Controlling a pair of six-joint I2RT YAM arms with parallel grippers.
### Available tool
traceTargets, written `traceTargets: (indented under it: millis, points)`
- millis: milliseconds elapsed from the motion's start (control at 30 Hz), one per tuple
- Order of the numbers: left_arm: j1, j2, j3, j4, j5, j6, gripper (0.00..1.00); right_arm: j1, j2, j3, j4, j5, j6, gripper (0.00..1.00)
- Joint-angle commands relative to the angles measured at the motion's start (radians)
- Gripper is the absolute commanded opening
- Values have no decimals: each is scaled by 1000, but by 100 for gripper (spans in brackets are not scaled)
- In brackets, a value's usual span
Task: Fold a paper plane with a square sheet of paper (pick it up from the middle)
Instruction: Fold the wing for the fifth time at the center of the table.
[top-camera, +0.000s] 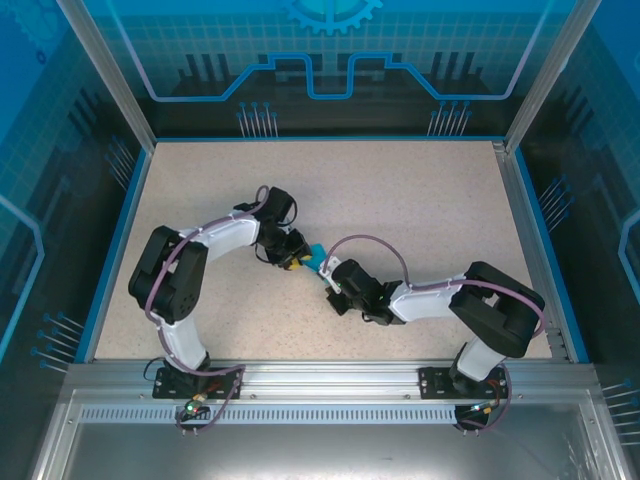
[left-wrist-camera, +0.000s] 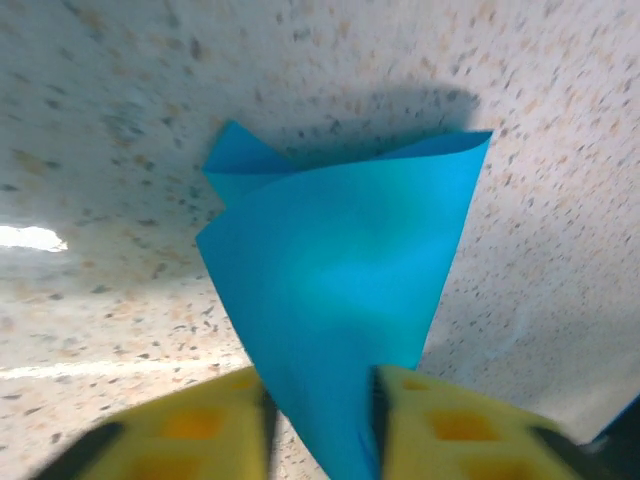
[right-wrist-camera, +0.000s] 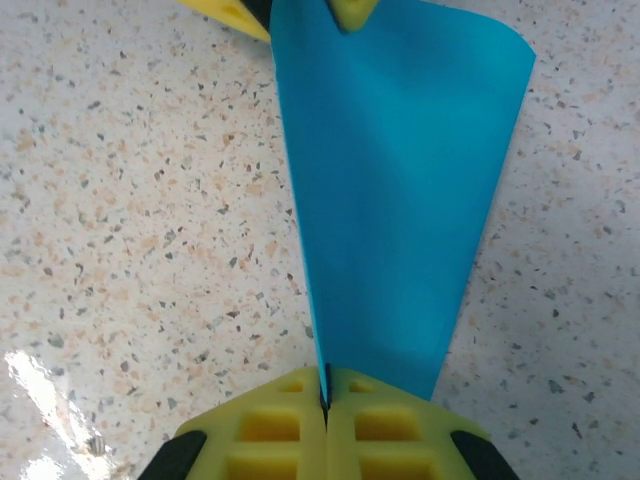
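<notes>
The cyan-blue sheet of paper is folded into a tapering shape and hangs between both grippers at the table's middle. My right gripper is shut on the narrow end of the paper, its yellow pads pressed together on the fold edge. In the top view the right gripper sits just right of and nearer than the paper. My left gripper is open, with the paper passing between its fingers and a gap showing beside the left pad. The left gripper meets the paper from the left.
The speckled tabletop stretches behind the arms. A blue-edged rim and metal frame posts enclose it on all sides. The two wrists sit close together, almost nose to nose.
</notes>
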Motion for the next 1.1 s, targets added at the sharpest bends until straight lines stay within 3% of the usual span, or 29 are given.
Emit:
traceTargets:
  millis: [0, 200, 467, 1067]
  points:
    - [13, -119, -6, -57, -100, 6, 41, -44, -15, 17, -1, -140, 103, 0]
    - [15, -233, -58, -43, -158, 9, 54, -136, 9, 35, -4, -380, 205, 0]
    - [15, -241, -92, 3, -118, 12, 52, -236, 49, 55, 12, -600, 323, 0]
    - [11, -214, -168, 119, -27, -3, 43, -322, 173, 37, 146, -758, 549, 0]
